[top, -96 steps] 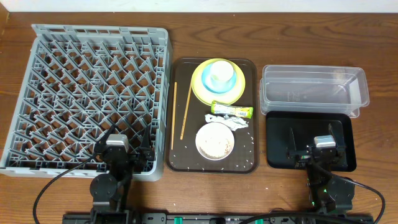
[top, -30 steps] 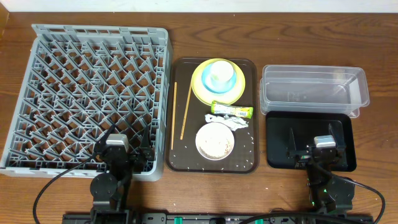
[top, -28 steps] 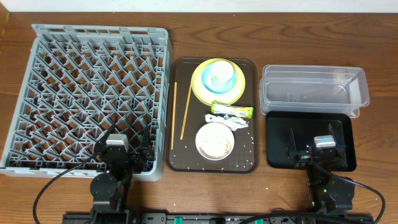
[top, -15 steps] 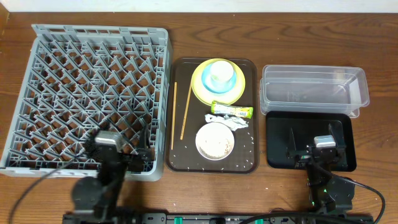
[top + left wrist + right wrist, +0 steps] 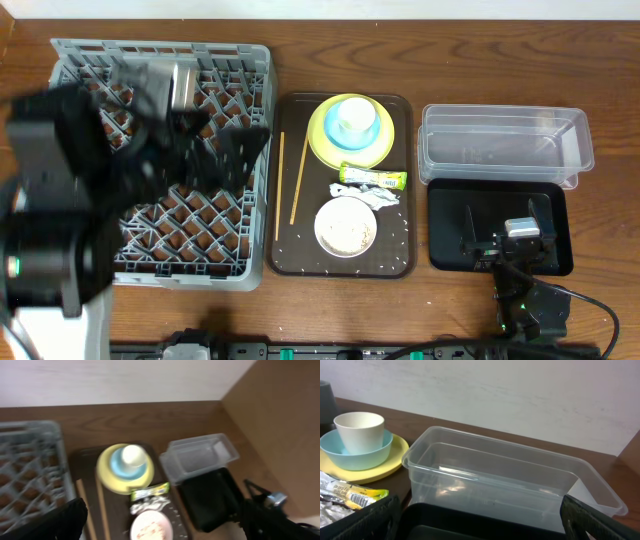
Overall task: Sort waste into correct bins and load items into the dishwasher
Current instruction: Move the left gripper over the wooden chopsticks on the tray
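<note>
My left gripper hangs high over the grey dishwasher rack, blurred, open and empty. Its wrist view looks down on the yellow plate, the blue bowl and the white cup stacked on it, the green-and-yellow wrapper and the white shallow bowl. The chopsticks lie on the tray's left side. Paper scraps sit below the wrapper, and rice grains are scattered nearby. My right gripper rests open over the black tray, facing the clear tub.
The brown serving tray holding the dishes lies between the rack and the two bins. The clear tub stands behind the black tray at the right. My raised left arm hides much of the rack's left and middle.
My left arm has lifted from the rack's near edge and swung up over the rack, with its gripper still open. The right arm and all the objects have not moved.
</note>
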Robot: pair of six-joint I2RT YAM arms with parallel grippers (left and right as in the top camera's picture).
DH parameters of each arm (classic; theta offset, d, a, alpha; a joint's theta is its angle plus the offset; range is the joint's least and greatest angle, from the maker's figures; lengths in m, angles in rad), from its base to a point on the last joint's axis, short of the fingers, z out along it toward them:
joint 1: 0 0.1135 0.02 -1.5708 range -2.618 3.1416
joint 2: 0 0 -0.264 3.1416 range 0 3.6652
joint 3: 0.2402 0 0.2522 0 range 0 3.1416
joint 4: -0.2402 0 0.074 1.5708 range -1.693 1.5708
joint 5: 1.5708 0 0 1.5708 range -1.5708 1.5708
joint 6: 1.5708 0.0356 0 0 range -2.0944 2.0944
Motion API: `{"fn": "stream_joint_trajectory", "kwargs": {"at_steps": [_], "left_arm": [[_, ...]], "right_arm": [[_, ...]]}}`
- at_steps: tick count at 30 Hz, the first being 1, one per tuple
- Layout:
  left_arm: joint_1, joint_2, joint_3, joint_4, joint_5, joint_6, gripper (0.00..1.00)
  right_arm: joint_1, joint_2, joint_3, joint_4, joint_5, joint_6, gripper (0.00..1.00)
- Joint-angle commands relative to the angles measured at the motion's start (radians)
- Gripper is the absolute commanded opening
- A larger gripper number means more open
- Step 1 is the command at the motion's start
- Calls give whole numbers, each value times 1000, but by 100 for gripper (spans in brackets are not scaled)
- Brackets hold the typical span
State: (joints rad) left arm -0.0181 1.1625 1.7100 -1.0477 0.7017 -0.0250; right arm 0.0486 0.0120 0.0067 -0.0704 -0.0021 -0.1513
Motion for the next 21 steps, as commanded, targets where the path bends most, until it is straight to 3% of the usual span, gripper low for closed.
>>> {"fn": "stream_joint_trajectory", "kwargs": {"at_steps": [1,5,9,11,12,14,18,21], "left_arm": [[-3,82,56,-8,121,5,98],[-3,149,56,-25,121,2,98],[-3,192,53,-117,121,2,61],[-3,206,44,-169,121,3,37],[-3,212,37,-191,117,5,33],[-8,221,9,-224,117,18,33],[-11,235,-33,-238,118,17,48],[-9,238,-32,-203,117,0,48]], "right_arm": [[7,-5,-2,-5,-2,-11,99],[7,-5,-2,-4,-2,-11,99],[7,-5,-2,-5,-2,-11,99],[7,-5,-2,-4,-2,-11,99],[7,-5,-2,-4,-2,-11,99],[7,-5,-2,-4,-2,-11,99],[7,-5,-2,-4,-2,-11,99],[7,-5,-2,-4,-2,-11,99]]}}
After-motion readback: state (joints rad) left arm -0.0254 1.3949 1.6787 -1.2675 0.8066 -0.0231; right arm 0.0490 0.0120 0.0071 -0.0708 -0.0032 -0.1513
